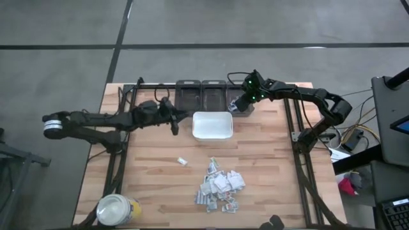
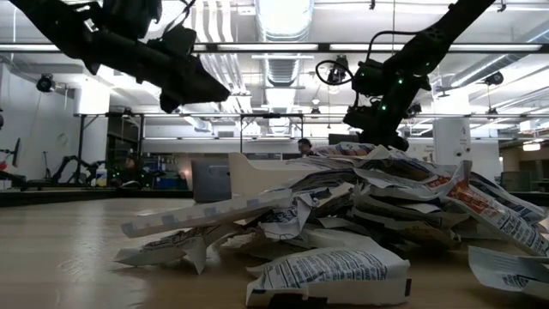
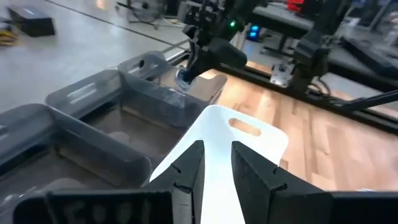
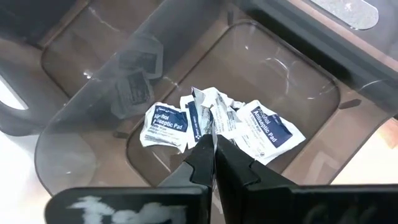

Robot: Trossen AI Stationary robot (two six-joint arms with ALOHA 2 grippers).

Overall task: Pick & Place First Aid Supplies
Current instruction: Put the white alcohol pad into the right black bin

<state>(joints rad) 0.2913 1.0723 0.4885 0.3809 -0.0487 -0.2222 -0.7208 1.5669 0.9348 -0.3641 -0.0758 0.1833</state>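
The first aid supplies are small white packets. A loose pile (image 1: pixel 220 185) lies on the near part of the table and fills the low view (image 2: pixel 360 215). One stray packet (image 1: pixel 182 161) lies apart from it. Several more lie on the floor of the rightmost grey bin (image 4: pixel 165 124). My right gripper (image 1: pixel 239 102) (image 4: pixel 214 148) is over that bin, shut on a packet. My left gripper (image 1: pixel 174 122) (image 3: pixel 216 165) hovers open beside the left end of the white tray (image 1: pixel 212 125), holding nothing. My right gripper pinches one small white packet (image 4: pixel 210 115) between its two fingers. The fingers come from above, pointing down into the rightmost bin. In the left wrist view the packet (image 3: pixel 183 79) hangs just below the fingertips at about the height of the bin's rim.
Three grey bins (image 1: pixel 213 92) stand in a row at the far edge behind the tray. A white-lidded yellow jar (image 1: pixel 117 209) sits at the near left corner. Bare wood lies between the tray and the pile.
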